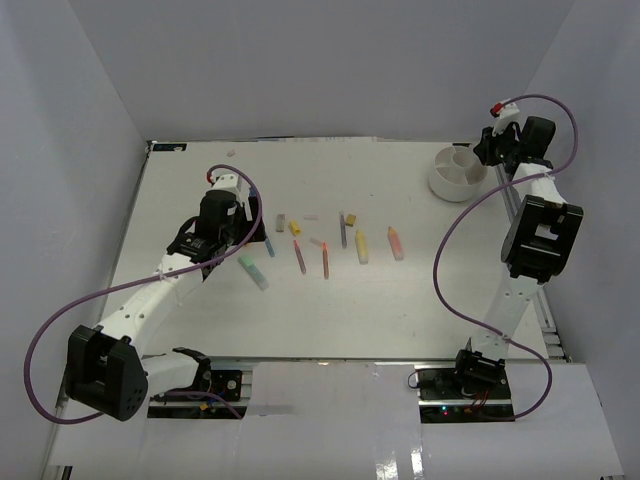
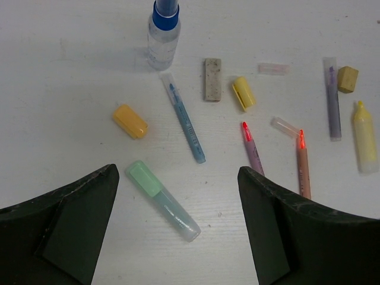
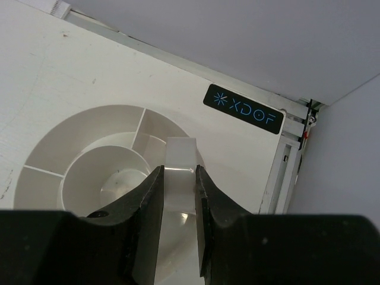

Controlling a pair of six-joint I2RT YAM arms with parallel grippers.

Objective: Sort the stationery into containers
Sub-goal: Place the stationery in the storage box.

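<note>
The stationery lies scattered mid-table. In the left wrist view I see a green highlighter [image 2: 161, 199], a blue pen [image 2: 184, 119], a blue-capped clear bottle [image 2: 162, 35], an orange eraser [image 2: 130, 121], pink [image 2: 254, 151], orange [image 2: 303, 163] and purple [image 2: 333, 98] pens, and a yellow highlighter [image 2: 364, 136]. My left gripper [image 2: 178, 178] hangs open just above the green highlighter [image 1: 253, 272]. My right gripper [image 3: 178, 172] is shut on a whitish rectangular block, seemingly an eraser, over the round white divided tub [image 3: 71, 127] at the back right [image 1: 440, 185].
A grey eraser [image 2: 212, 79], a yellow cap [image 2: 244, 93], a clear cap [image 2: 273, 69] and a small yellow eraser [image 2: 347, 79] lie among the pens. The table's right rail [image 3: 291, 154] and the side wall stand close beside the tub.
</note>
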